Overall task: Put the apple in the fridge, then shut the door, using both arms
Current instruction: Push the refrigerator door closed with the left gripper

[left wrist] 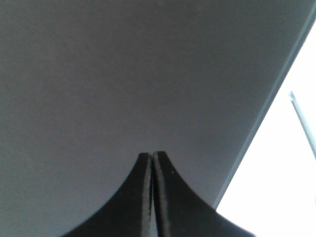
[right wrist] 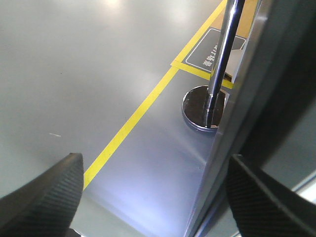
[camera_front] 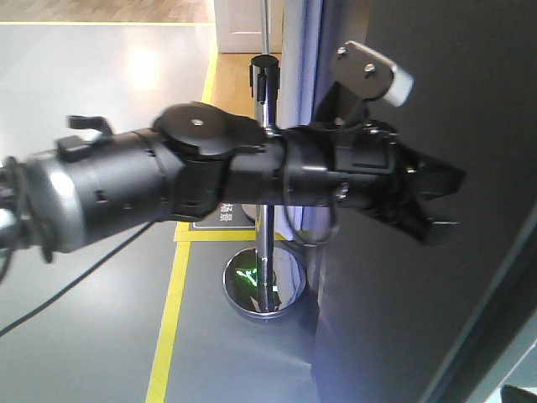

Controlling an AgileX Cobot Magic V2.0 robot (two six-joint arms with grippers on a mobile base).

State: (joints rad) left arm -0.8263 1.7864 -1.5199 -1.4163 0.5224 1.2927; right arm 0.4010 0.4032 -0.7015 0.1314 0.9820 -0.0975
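The fridge door (camera_front: pixel 419 319) is a dark grey panel filling the right of the exterior view. My left gripper (camera_front: pixel 449 206) reaches across from the left with its tips at the door's outer face. In the left wrist view this gripper (left wrist: pixel 151 154) is shut on nothing, its tips close to the grey door (left wrist: pixel 123 74). A bright white gap (left wrist: pixel 291 187) shows past the door's right edge. My right gripper (right wrist: pixel 155 158) is open and empty, pointing down at the floor beside a dark grey fridge edge (right wrist: pixel 242 113). The apple is out of view.
A chrome stanchion pole with a round base (camera_front: pixel 262 285) stands on the grey floor just left of the door, and its base (right wrist: pixel 203 107) also shows in the right wrist view. A yellow floor line (camera_front: pixel 172 311) runs past it.
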